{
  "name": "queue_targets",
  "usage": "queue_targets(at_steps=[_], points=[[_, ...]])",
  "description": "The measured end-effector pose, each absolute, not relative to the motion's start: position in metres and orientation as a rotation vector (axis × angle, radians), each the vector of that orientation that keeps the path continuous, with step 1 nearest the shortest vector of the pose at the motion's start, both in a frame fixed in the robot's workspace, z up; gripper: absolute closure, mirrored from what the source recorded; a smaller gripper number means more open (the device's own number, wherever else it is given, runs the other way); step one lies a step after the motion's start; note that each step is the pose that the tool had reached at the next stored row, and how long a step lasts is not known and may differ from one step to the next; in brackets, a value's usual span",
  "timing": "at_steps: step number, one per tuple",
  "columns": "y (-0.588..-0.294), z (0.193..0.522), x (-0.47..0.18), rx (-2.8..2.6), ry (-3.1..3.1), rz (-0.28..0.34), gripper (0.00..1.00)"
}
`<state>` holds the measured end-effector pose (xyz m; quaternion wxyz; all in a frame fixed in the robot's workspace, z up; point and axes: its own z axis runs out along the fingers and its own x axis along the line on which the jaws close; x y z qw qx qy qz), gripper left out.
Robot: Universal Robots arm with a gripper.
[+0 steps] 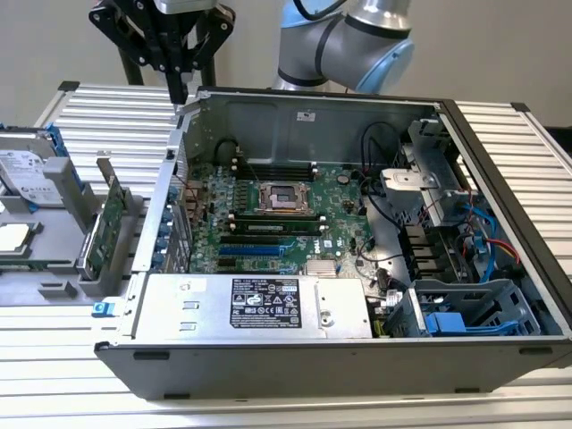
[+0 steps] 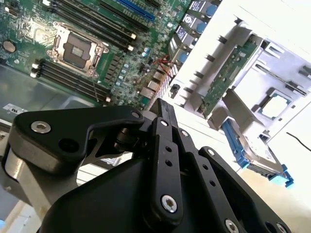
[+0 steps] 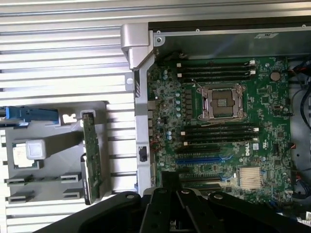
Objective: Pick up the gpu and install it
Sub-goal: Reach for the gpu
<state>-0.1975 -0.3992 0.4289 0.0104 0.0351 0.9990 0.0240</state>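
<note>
approach step: the gripper (image 1: 181, 92), clenched and empty, hovered by the case (image 1: 295, 125), apart from the racked gpu (image 1: 111, 219); grasping required opening first.

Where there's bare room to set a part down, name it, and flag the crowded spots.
Bare ribbed table is bordered by the tray and the far corner of the case, with more beyond the case on the exterior view's right. Crowded: the tray, with the gpu standing in it, and the case's inside, packed with motherboard and cables.
</note>
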Motion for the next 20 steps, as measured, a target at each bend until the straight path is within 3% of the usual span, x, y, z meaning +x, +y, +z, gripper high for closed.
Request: queue_targets(at_steps=[20], points=[[-0.399, 0.429, -0.217, 0.109, 3.118, 0.075, 1.00]])
